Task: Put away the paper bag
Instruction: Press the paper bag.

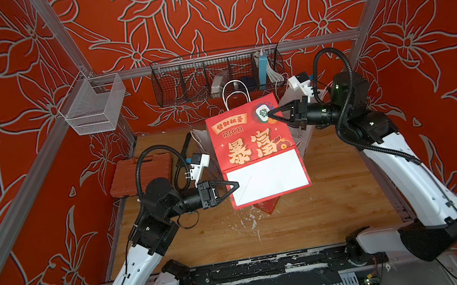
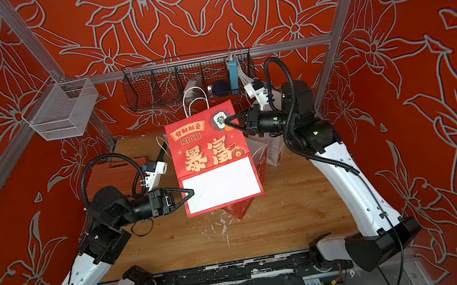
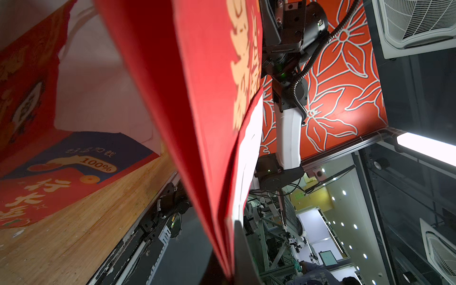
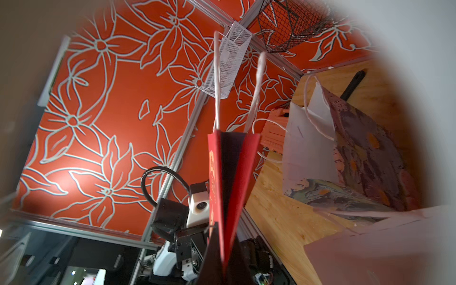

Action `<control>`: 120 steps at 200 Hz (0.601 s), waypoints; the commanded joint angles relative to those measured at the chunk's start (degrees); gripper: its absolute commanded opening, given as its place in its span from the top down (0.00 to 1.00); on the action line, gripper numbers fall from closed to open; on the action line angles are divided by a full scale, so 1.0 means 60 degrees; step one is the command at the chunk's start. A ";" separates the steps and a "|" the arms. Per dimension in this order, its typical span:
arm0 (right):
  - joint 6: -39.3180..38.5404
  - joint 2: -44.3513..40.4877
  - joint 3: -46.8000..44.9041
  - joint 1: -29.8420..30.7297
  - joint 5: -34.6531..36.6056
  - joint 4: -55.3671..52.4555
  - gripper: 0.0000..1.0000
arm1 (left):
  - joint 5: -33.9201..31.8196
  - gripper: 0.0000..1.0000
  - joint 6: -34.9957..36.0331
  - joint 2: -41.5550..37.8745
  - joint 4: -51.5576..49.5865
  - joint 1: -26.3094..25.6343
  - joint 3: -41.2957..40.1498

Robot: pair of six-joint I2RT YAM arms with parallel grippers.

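Observation:
Both top views show the red paper bag (image 1: pixel 250 133) (image 2: pixel 209 146), folded flat with gold characters, "RICH" and a white bottom panel, held up above the wooden table (image 1: pixel 297 225). Its white cord handles (image 1: pixel 234 93) point toward the back wall. My left gripper (image 1: pixel 237 184) (image 2: pixel 192 192) is shut on the bag's lower left corner, beside the white panel. My right gripper (image 1: pixel 269 115) (image 2: pixel 225 122) is shut on the upper right edge, near the mahjong-tile print. In each wrist view the red paper (image 3: pixel 197 98) (image 4: pixel 229 172) runs straight into the closed jaws of the left gripper (image 3: pixel 233 271) and right gripper (image 4: pixel 224 266).
A black wire basket (image 1: pixel 217 73) with chargers and cables hangs on the back rail. A white mesh basket (image 1: pixel 92 106) hangs at the left post. An orange tool case (image 1: pixel 138 175) lies back left. Other paper bags sit on the table: a red one (image 3: pixel 61 172), a marbled one (image 4: pixel 357 153), a white one (image 1: pixel 298 137).

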 commanded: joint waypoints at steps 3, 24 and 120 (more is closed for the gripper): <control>0.0068 0.0122 0.0435 -0.0116 0.0176 0.0833 1.00 | 0.0352 1.00 0.0282 -0.0103 -0.0258 -0.0123 0.0148; 0.0084 0.0189 0.0500 -0.0116 0.0215 0.0965 0.86 | 0.0338 1.00 0.0297 -0.0076 -0.0276 -0.0132 0.0163; -0.0096 -0.0294 -0.0099 -0.0114 -0.0033 0.0728 1.00 | -0.1151 0.71 -0.0955 0.0955 0.2289 -0.0241 0.0383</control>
